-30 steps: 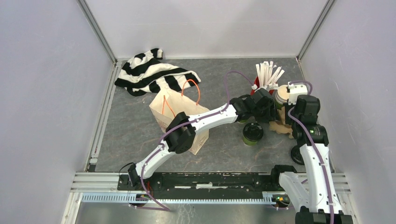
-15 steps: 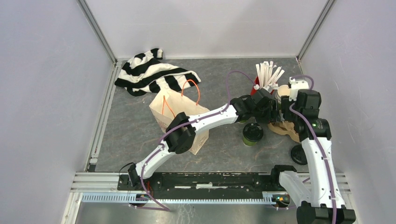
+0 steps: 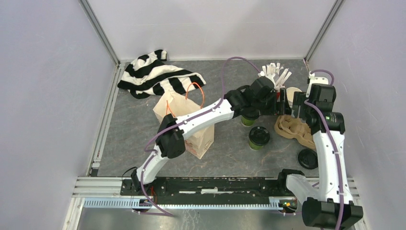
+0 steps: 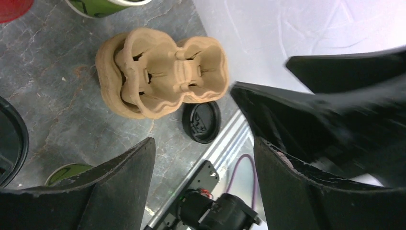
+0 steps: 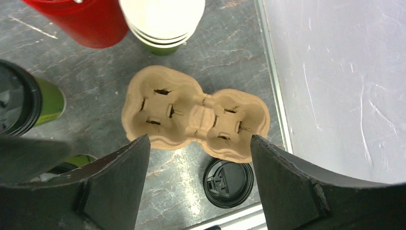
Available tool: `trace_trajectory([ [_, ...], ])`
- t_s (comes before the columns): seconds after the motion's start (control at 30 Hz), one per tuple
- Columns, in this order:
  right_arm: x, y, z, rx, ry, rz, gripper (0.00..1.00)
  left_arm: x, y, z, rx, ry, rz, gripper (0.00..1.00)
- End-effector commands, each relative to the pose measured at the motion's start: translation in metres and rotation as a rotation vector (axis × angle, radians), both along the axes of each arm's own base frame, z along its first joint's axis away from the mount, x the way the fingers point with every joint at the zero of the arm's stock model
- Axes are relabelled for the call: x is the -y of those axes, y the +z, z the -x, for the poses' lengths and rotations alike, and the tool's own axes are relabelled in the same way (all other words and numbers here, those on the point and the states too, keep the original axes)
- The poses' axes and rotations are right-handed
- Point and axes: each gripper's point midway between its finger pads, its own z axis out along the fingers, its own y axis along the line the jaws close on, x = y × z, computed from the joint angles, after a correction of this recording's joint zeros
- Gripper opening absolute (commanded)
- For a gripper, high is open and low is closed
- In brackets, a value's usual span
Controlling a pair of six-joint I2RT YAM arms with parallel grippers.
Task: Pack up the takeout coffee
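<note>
Cups (image 3: 259, 136) upright, long axes vertical.

In the right wrist view — red cup (image 5: 79, 21) cut off on top, 2 lidded cups (image 5: 19, 96) at left.

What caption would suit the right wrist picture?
Open right jaws hover over an empty two-cup cardboard carrier, a loose black lid beside it.

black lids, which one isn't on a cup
The loose lid lying flat on the table beside the cardboard cup carrier, on its near side. The other two sit on the green cups to the carrier's left.
</note>
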Motion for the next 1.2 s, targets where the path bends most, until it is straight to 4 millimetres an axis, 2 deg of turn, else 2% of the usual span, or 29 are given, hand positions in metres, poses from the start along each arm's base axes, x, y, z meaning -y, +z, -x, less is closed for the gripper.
trace_trajectory([
  [0.0, 0.005, -0.015, 0.001, -0.065, -0.027, -0.043, 0.84, -0.015, 0.087, 0.015, 0.076, -0.086, 0.144, 0.81],
  [0.07, -0.007, -0.030, -0.003, -0.071, 0.025, -0.110, 0.82, -0.022, 0.114, 0.026, 0.062, -0.141, 0.186, 0.81],
  [0.13, -0.026, -0.045, -0.007, -0.074, 0.105, -0.195, 0.75, -0.036, 0.140, 0.034, 0.052, -0.172, 0.217, 0.81],
  [0.23, -0.049, -0.070, -0.006, -0.105, 0.197, -0.293, 0.69, -0.068, 0.176, 0.044, 0.058, -0.220, 0.258, 0.81],
  [0.3, -0.060, -0.087, -0.004, -0.122, 0.239, -0.346, 0.67, -0.098, 0.204, 0.048, 0.081, -0.243, 0.290, 0.81],
  [0.37, -0.065, -0.096, -0.004, -0.121, 0.252, -0.370, 0.65, -0.125, 0.220, 0.052, 0.105, -0.264, 0.296, 0.81],
  [0.47, -0.065, -0.095, -0.012, -0.054, 0.232, -0.378, 0.69, -0.161, 0.235, 0.059, 0.159, -0.290, 0.290, 0.82],
  [0.57, -0.063, -0.096, -0.018, -0.028, 0.215, -0.379, 0.67, -0.182, 0.250, 0.067, 0.191, -0.311, 0.311, 0.83],
  [0.7, -0.049, -0.094, -0.026, -0.014, 0.182, -0.305, 0.62, -0.198, 0.263, 0.077, 0.259, -0.335, 0.320, 0.82],
  [0.83, -0.040, -0.089, -0.031, -0.047, 0.182, -0.219, 0.58, -0.223, 0.266, 0.055, 0.366, -0.225, 0.239, 0.83],
  [0.93, -0.046, -0.091, -0.032, -0.057, 0.211, -0.193, 0.58, -0.239, 0.263, 0.040, 0.403, -0.151, 0.182, 0.84],
  [1.03, -0.052, -0.101, -0.030, -0.096, 0.253, -0.153, 0.55, -0.245, 0.258, 0.035, 0.417, -0.122, 0.146, 0.84],
  [1.17, -0.046, -0.112, -0.025, -0.133, 0.245, -0.102, 0.39, -0.248, 0.250, 0.030, 0.413, -0.108, 0.121, 0.84],
])
